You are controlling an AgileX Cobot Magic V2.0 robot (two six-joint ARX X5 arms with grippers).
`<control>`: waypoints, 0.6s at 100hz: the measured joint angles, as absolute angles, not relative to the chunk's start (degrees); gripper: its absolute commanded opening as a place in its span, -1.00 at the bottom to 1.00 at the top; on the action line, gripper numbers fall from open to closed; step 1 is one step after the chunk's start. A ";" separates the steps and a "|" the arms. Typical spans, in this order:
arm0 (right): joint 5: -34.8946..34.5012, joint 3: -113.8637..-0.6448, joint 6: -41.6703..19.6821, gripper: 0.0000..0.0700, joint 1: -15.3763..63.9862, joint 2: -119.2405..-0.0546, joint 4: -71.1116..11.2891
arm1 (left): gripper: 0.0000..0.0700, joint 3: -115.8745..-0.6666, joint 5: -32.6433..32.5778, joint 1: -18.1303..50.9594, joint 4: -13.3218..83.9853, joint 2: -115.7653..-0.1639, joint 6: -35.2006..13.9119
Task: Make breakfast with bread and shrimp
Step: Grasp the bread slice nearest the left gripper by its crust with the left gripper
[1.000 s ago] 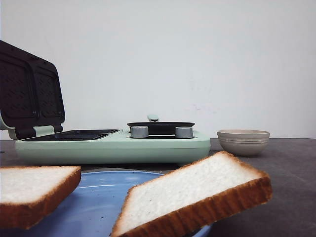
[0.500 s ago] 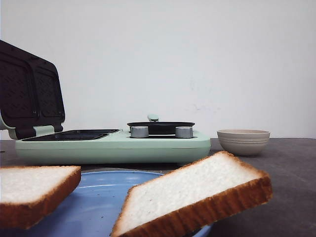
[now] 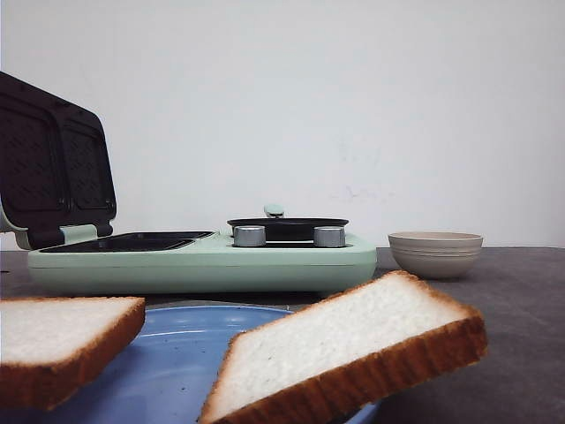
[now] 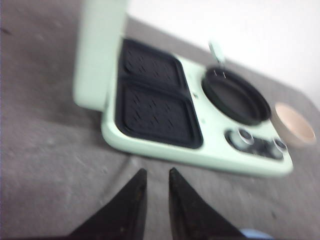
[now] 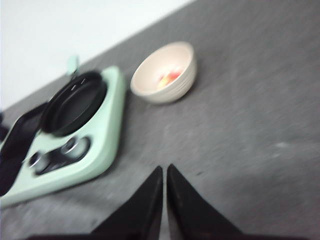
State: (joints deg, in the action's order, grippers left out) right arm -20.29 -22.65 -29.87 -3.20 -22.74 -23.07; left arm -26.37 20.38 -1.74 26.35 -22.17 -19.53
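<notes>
On the blue plate (image 3: 177,353) nearest the camera, both bread (image 3: 340,344) slices lay exactly as a second before; shrimp (image 5: 169,77) sat in the beige bowl (image 5: 165,75) beside the green sandwich maker (image 3: 203,261). Left gripper (image 4: 156,176) barely parted, right gripper (image 5: 164,171) closed, both empty over grey table (image 5: 250,125).
</notes>
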 measured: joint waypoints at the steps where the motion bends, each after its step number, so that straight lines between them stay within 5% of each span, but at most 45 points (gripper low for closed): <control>1: -20.71 -23.20 -29.87 -0.99 -3.20 -23.49 -23.42 | -0.99 -26.94 20.53 -1.74 26.79 -22.83 -19.27; 38: -28.27 -29.91 -28.03 -0.99 -3.16 -33.78 -30.39 | -0.97 -34.22 22.74 -0.84 41.23 -31.16 -16.47; 60: -32.53 -29.93 -25.54 -0.83 -2.09 -33.78 -33.58 | -0.25 -34.22 26.09 -0.82 48.69 -32.34 -14.87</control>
State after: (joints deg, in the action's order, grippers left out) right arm -32.53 -29.93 -25.54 -2.09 -33.78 -33.58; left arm -34.22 26.09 -0.82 48.69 -32.34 -14.87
